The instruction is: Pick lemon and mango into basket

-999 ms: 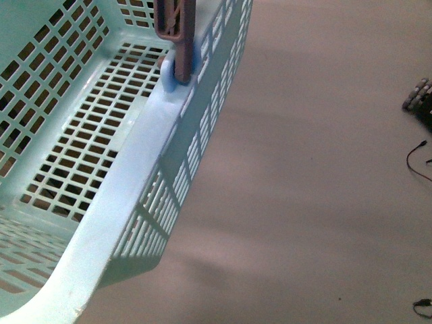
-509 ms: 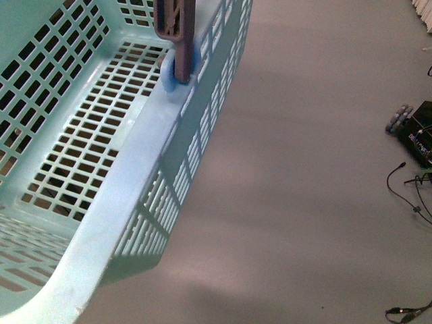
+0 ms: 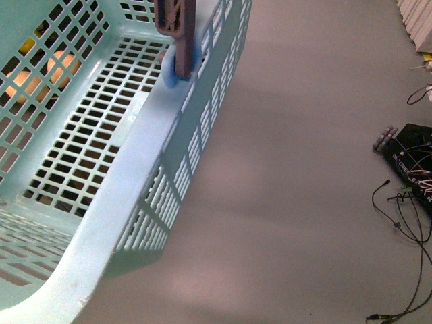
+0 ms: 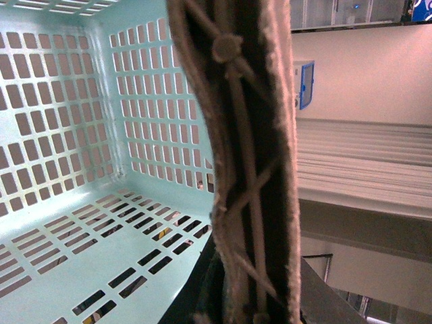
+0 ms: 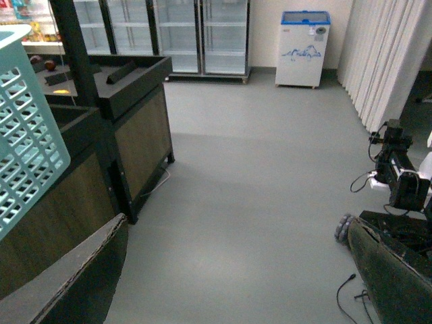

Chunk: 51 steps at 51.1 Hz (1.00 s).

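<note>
The basket (image 3: 128, 196) fills the left of the front view above the grey floor (image 3: 304, 169). The left gripper (image 4: 253, 297) looks clenched on the basket's mauve handle (image 4: 250, 135), with dark fingers (image 4: 196, 300) on either side of the bar, though only their edges show. Yellow and orange blobs (image 3: 57, 65) glow through the slots of the basket's far wall, too hidden to name, while the right gripper (image 5: 236, 223) is released, its fingers (image 5: 81, 270) spread wide over the floor, and cables (image 3: 405, 216) lie off to the right.
</note>
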Tool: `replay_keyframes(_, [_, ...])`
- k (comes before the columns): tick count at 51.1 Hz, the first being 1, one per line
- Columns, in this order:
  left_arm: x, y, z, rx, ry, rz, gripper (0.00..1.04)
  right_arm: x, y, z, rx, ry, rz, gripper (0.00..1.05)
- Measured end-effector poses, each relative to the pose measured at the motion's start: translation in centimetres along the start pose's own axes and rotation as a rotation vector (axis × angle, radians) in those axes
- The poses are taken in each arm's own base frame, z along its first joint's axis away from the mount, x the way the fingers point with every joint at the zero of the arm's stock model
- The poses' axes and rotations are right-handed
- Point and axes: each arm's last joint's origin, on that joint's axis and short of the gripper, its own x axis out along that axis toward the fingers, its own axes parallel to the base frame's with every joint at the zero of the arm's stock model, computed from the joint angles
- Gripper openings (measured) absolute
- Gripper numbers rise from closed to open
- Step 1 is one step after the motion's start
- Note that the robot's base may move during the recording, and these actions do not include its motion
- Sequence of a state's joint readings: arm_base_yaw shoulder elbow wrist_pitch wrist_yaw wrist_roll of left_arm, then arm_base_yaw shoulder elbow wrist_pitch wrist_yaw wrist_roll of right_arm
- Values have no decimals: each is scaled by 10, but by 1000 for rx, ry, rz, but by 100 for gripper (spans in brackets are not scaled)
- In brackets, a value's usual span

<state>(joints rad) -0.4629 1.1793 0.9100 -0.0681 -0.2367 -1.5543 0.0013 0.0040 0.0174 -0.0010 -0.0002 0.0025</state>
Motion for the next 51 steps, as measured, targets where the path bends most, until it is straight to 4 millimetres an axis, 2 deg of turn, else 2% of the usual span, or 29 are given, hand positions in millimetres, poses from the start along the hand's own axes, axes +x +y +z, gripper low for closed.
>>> replay_keyframes(51, [0,0,-1,1,5,2,7,0,0,0,0,0,-2,96])
